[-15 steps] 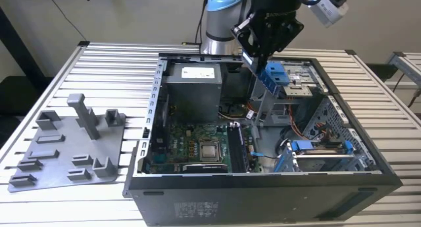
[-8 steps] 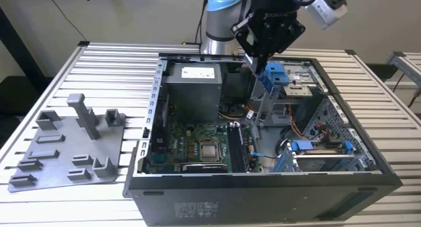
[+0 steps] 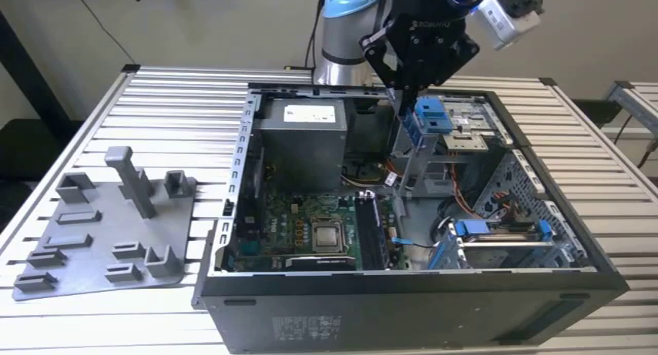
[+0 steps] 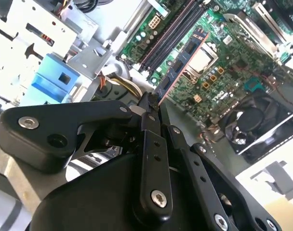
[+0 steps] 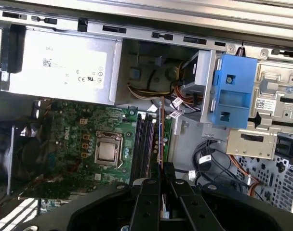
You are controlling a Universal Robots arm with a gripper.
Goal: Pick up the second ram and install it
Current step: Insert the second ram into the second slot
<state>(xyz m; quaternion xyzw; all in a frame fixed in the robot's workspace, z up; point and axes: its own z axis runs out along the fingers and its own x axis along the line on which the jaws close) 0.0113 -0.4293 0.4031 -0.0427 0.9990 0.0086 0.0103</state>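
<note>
bright even light; glare on metal bracket (image 4: 26,24); case (image 3: 411,313) interior dim

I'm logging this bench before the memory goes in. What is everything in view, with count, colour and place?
table: one, white slatted, under everything.
computer case: one, black, open, on the table.
fixture tray: one, grey, on the table, at the exterior view's left of the case.
power supply: one, grey, inside the case.
motherboard: one, green, on the case floor.
memory slots: several, black, on the motherboard.
drive brackets: two, blue, inside the case, toward the exterior view's right.
second ram: one, dark, held above the motherboard near the slots.
gripper: one, black, shut on the ram's end.
</note>
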